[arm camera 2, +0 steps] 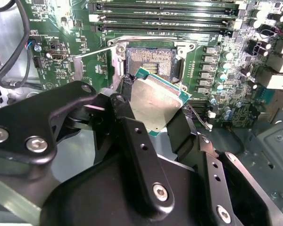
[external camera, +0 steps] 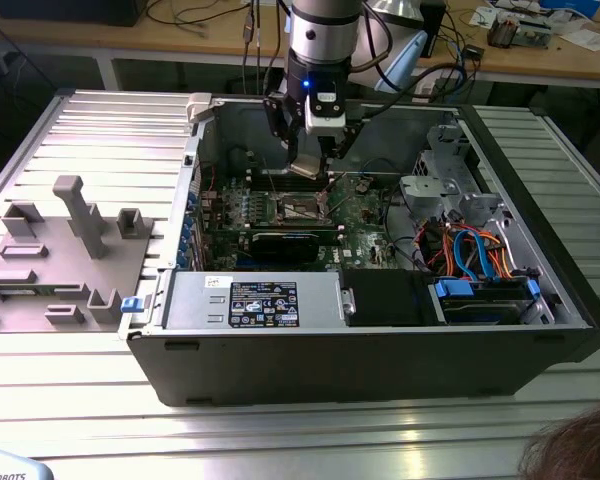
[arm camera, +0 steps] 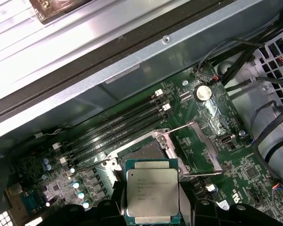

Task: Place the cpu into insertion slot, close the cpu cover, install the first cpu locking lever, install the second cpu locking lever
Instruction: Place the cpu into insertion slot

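One arm [external camera: 325,40] stands upright over the open computer case [external camera: 380,360], which lies mid-bench on the slatted bench [external camera: 80,110]. Its gripper [external camera: 318,190] hangs inside the case above the green circuit board [external camera: 365,225], near the case's far wall. A drive cage [external camera: 445,170] and cables crowd the exterior view's right. The power supply [external camera: 195,300] along the near wall bears a black-and-white label [external camera: 263,303], with print too small to read.

In the second wrist view the black fingers [arm camera 2: 132,136] are clamped on opposite edges of the cpu [arm camera 2: 155,101]. The chip is tilted, and it is just off the uncovered insertion slot [arm camera 2: 150,59].

In the first wrist view the cpu [arm camera: 153,193] shows faint printed lines on its top. It sits close to the insertion slot [arm camera: 146,153], beyond which lie the memory slots [arm camera: 122,125].
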Controlling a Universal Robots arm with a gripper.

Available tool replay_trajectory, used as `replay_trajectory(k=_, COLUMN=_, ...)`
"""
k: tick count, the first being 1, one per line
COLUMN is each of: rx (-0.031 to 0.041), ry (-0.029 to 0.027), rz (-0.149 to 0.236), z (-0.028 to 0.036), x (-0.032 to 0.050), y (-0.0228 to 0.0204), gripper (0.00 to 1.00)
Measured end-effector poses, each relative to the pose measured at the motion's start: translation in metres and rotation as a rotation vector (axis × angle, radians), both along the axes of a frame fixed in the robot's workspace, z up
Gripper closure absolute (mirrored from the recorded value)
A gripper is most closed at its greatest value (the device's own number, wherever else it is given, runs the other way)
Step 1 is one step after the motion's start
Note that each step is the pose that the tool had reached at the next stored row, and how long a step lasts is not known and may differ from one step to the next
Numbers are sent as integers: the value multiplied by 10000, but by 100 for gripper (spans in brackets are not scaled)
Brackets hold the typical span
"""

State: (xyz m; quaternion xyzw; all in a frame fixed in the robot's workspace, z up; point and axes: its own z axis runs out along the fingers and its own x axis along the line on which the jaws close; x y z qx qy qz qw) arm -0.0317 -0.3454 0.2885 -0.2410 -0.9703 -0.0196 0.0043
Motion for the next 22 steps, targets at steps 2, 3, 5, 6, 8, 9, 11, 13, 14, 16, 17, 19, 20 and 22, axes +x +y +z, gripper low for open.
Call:
replay_trajectory(k=2, rx=-1, ry=0, rz=-105, z=-1, x=0, y=0, gripper=46)
replay_trajectory(k=3, rx=-1, ry=0, rz=-135, z=-1, x=0, y=0, gripper=46)
replay_trajectory(k=5, rx=-2, ry=0, rz=-224, z=-2, x=0, y=0, gripper=46)
replay_trajectory(k=6, rx=-3, ry=0, rz=-255, z=-2, x=0, y=0, gripper=46)
replay_trajectory(k=8, rx=-4, ry=0, rz=-382, z=-3, x=0, y=0, gripper=46)
replay_trajectory(k=9, rx=-4, ry=0, rz=-423, z=-4, x=0, y=0, gripper=46)
replay_trajectory(k=11, rx=-5, ry=0, rz=-493, z=-4, x=0, y=0, gripper=46)
replay_trajectory(k=13, rx=-6, ry=0, rz=-603, z=-5, x=0, y=0, gripper=46)
replay_trajectory(k=14, rx=-6, ry=0, rz=-656, z=-6, x=0, y=0, gripper=46)
replay_trajectory(k=16, rx=-6, ry=0, rz=-756, z=-6, x=0, y=0, gripper=46)
replay_trajectory(k=17, rx=-6, ry=0, rz=-782, z=-7, x=0, y=0, gripper=46)
replay_trajectory(k=19, rx=-6, ry=0, rz=-905, z=-8, x=0, y=0, gripper=46)
replay_trajectory(k=20, rx=-6, ry=0, rz=-965, z=-8, x=0, y=0, gripper=46)
replay_trajectory(k=22, rx=-7, ry=0, rz=-1044, z=-9, x=0, y=0, gripper=46)
